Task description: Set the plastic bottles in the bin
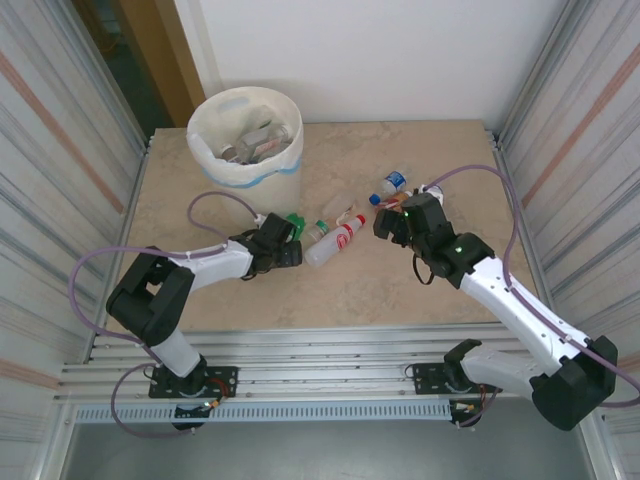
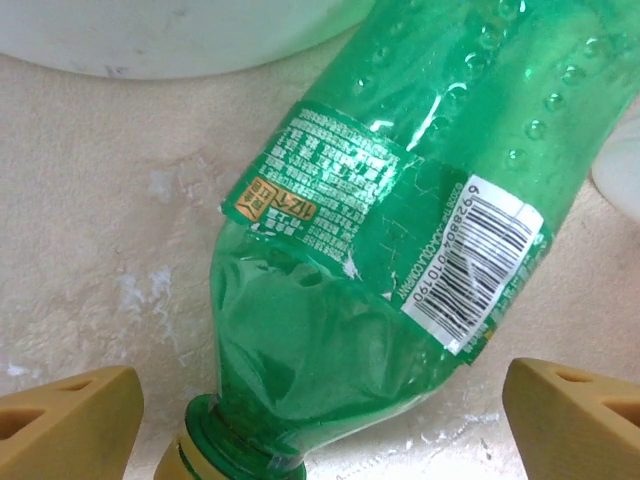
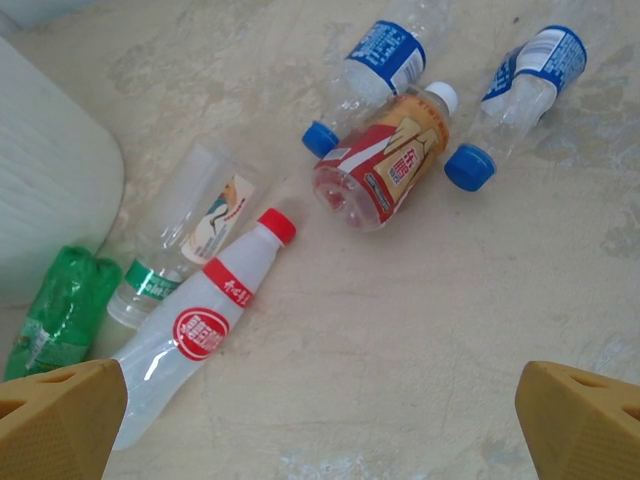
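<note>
Plastic bottles (image 3: 200,320), six, lie on the table (image 1: 350,290) near one bin (image 1: 215,160); both arms' jaws spread, grasping nothing.

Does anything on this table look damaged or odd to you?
The green bottle looks crushed: its shoulder near the neck is dented and creased. It lies on its side on the table, as do the other loose bottles.

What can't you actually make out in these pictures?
- Left wrist view: the green bottle has its base off the top edge and its cap off the bottom edge.
- Top view: the number of bottles in the bin; the rim hides some, and all are too small to count.
- Top view: part of the green bottle, covered by the left gripper.
</note>
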